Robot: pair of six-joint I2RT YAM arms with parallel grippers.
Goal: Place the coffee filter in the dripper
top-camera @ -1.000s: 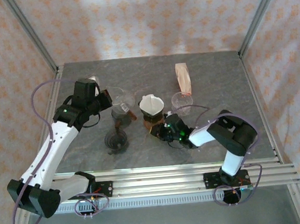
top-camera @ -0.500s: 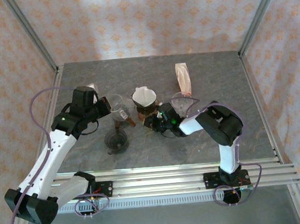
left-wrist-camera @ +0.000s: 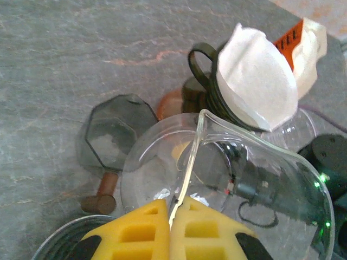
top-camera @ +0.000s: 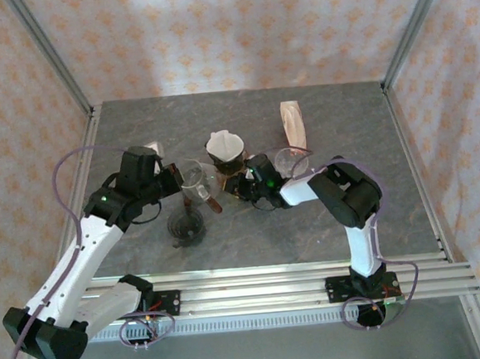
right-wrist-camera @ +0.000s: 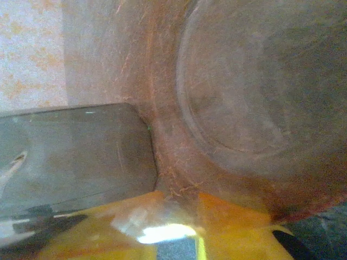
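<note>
Re white paper cone filter [left-wrist-camera: 255, 76]: light, floppy, creases easily, so pinch top rim gently. Meanwhile left fingers [left-wrist-camera: 135, 233] clamp clear glass carafe [left-wrist-camera: 227, 179] rim; right fingers [right-wrist-camera: 238, 233] gap: slightly open.

Walls [top-camera: 237, 30] on three sides are pale cloth w/ peach floral print (light is soft, even). Grey stone-look table [top-camera: 136, 125] sits btw them; alu posts [top-camera: 54, 57] stand at corners, rails [top-camera: 256, 280] run along near edge.

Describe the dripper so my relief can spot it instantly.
Look at the middle of the grey table, just beyond the clear glass carafe. The dripper is the dark cone with a loop handle; unlike the carafe and the clear cup nearby, it holds a white paper filter.
</note>
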